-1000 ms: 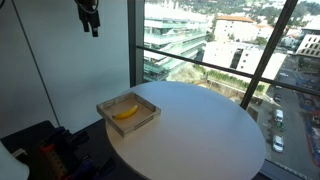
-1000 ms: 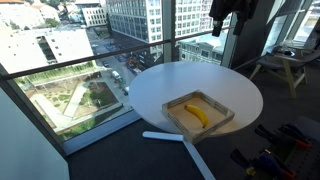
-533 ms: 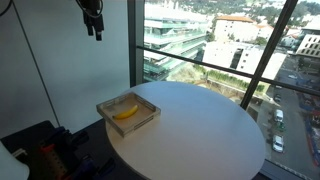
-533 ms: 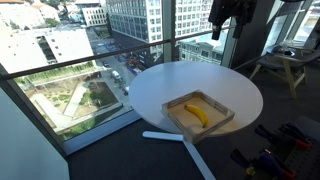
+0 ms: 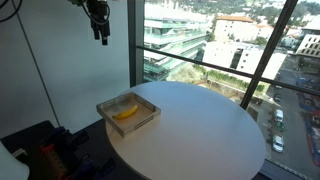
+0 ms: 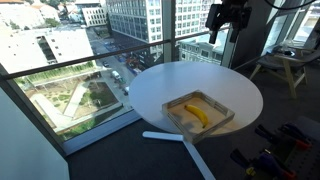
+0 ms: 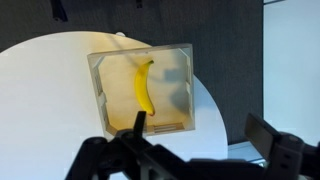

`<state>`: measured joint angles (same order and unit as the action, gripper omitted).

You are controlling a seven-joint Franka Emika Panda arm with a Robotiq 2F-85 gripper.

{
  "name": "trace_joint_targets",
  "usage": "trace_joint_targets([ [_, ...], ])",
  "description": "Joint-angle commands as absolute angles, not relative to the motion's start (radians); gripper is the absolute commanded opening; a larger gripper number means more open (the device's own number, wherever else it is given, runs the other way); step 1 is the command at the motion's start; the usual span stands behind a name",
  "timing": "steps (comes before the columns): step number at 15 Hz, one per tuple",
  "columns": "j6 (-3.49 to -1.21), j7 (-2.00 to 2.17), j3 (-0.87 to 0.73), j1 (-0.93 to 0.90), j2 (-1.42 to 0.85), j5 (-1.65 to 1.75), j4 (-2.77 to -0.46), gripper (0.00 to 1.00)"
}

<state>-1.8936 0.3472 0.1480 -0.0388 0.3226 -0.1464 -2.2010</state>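
A yellow banana (image 7: 144, 86) lies in a shallow wooden tray (image 7: 96, 90) near the edge of a round white table (image 7: 40, 100). The banana (image 5: 125, 112) and the tray (image 5: 150, 120) show in both exterior views, as do banana (image 6: 197, 114) and tray (image 6: 222, 120). My gripper (image 7: 198, 130) hangs high above the table, well clear of the tray, with its jaws wide apart and nothing between them. It shows dark near the top of both exterior views (image 5: 101, 34) (image 6: 222, 24).
Tall windows (image 5: 200, 40) with dark frames stand behind the table, over a city view. A wooden stool or stand (image 6: 288, 68) is at the right. Dark equipment (image 5: 45, 155) sits on the floor beside the table. A white wall (image 5: 60, 60) is behind the arm.
My gripper has shifted a little sideways and slightly lower high above the table. The banana and tray have not moved.
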Motion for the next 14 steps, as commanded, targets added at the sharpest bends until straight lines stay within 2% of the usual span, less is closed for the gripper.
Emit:
trace_joint_targets([
  [1,-1.915,0.353,0.138,-0.035,0.278,-0.124,-2.177,1.0],
  [14,-2.018,0.351,0.116,-0.044,0.124,-0.107,-2.163,1.0],
])
